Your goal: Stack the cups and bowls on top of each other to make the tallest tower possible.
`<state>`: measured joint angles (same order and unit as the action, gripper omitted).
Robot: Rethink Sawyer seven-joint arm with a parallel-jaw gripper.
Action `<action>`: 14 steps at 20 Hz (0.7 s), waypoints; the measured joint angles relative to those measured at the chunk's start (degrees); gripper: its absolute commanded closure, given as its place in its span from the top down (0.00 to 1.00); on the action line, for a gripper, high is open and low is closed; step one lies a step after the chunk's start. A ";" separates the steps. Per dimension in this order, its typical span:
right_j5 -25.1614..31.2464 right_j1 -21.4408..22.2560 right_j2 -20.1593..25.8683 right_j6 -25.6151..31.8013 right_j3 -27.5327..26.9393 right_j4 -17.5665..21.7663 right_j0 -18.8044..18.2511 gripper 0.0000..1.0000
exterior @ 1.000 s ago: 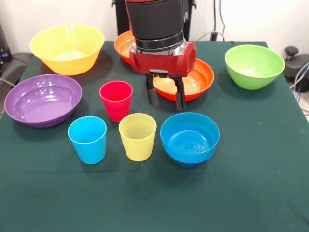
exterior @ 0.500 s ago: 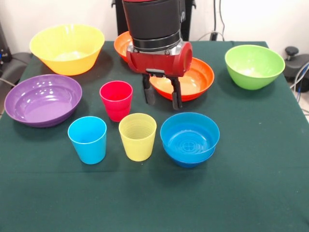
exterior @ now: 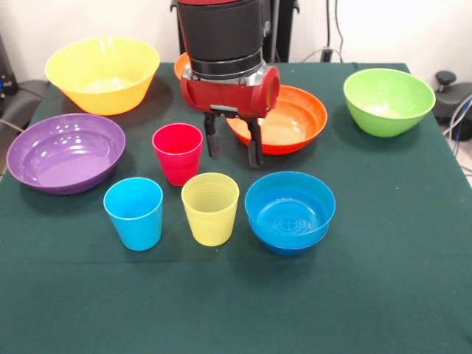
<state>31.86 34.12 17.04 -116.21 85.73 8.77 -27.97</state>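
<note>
Cups are standing upright nearest the camera on the dark green cloth of the bench (exterior: 383,295): a light blue cup (exterior: 134,212) at left and a translucent yellow cup (exterior: 210,208) beside it, both tapered, the yellow one showing fine ribbing inside. Just right of them, two small blue bowls (exterior: 290,212) are sitting nested, glossy and round, with moulded rings and a cross mark in the bottom; no lettering is readable. Behind the front cups, a red-pink cup (exterior: 178,153) is standing apart from them. At far left, a shallow purple bowl (exterior: 65,152) is resting with stepped rings inside. The gripper (exterior: 233,150) is hanging just right of the red-pink cup, its two black fingers spread and holding nothing, tips above the cloth in front of an orange bowl (exterior: 291,118). Over the last second the gripper has been shifting left, toward the red-pink cup, while every cup and bowl has stayed put. A second orange bowl (exterior: 181,66) is peeking out behind the red wrist housing. Farthest back, a large yellow bowl (exterior: 102,74) is sitting at left and a lime green bowl (exterior: 389,101) at right. No tower is built yet.
</note>
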 measured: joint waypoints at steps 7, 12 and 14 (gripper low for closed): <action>0.00 0.21 -0.10 0.00 0.70 0.34 -0.90 1.00; 0.43 0.27 -0.09 0.00 0.70 0.33 -1.74 1.00; 1.29 0.27 -0.09 0.00 0.46 0.34 -2.34 1.00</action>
<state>33.14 34.39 16.95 -116.21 86.18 9.12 -30.31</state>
